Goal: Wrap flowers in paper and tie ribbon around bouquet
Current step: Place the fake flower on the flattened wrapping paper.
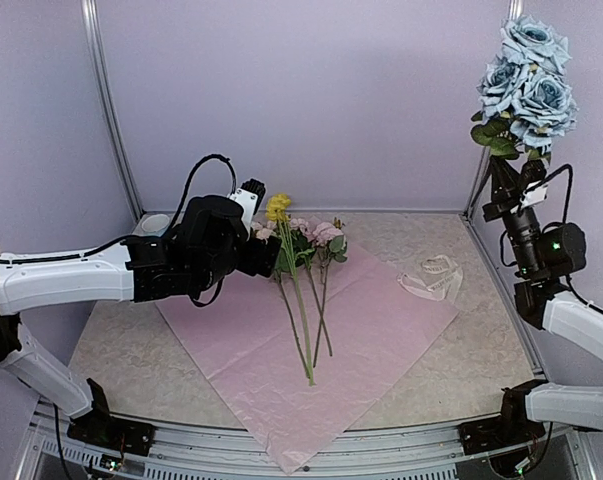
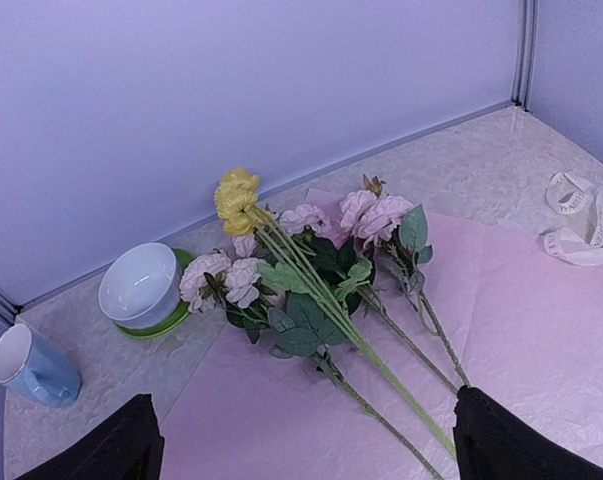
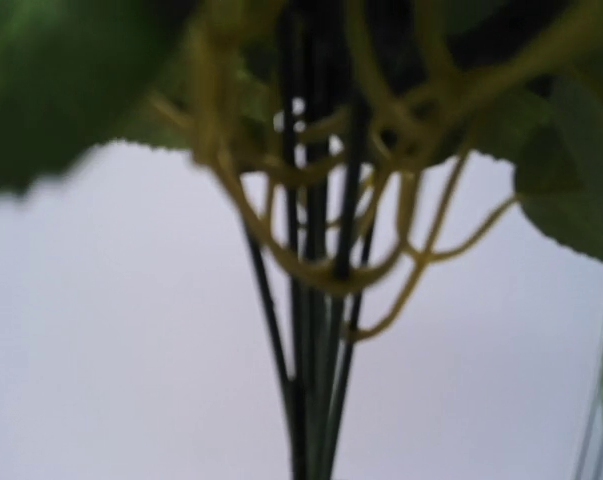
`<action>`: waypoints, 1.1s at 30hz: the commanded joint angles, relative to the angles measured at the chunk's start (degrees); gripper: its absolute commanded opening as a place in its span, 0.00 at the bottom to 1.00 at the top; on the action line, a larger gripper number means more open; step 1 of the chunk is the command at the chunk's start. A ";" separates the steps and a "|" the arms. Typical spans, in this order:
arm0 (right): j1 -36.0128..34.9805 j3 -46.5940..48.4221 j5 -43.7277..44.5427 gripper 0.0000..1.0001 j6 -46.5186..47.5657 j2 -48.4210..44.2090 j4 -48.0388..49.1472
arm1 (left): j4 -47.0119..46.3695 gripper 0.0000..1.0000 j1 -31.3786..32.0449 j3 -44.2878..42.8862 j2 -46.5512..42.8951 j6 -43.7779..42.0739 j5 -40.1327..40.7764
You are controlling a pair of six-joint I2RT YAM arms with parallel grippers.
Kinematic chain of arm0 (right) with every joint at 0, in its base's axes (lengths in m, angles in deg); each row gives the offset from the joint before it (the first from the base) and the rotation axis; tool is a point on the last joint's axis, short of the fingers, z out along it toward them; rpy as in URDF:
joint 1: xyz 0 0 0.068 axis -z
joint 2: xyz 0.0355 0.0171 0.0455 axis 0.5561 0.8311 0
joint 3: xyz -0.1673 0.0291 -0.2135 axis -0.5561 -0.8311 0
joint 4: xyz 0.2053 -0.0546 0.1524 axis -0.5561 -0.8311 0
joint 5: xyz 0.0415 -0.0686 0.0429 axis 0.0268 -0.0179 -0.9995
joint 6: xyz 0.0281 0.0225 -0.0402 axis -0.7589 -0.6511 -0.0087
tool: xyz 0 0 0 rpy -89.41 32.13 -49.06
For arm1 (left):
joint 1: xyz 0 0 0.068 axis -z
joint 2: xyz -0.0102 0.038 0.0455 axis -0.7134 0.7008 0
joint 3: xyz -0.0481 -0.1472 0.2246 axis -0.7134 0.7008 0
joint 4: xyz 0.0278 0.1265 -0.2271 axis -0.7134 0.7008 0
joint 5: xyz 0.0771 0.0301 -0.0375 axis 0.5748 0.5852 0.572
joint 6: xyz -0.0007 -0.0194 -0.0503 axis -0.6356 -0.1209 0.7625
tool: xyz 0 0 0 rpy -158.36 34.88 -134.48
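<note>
Pink and yellow flowers (image 1: 311,240) are laid on unwrapped paper (image 1: 381,330), left hand (image 2: 309,455) open, blue ones (image 1: 529,85) gripped aloft by right hand (image 1: 509,185), ribbon (image 1: 431,275) untied.

One paper (image 1: 381,330), one ribbon (image 1: 431,275), one yellow flower (image 2: 237,200) and about six pink heads (image 2: 376,213) are lying there. One bowl (image 2: 139,285), one saucer (image 2: 173,320) and one cup (image 2: 31,365) are standing at the table's (image 1: 131,350) far left corner. Three blue roses (image 1: 526,80) are showing.
</note>
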 commanded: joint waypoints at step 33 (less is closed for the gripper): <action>-27.25 37.35 -17.96 0.27 -62.91 58.17 -46.92 | 4.41 0.99 -4.22 7.64 2.33 18.34 -3.33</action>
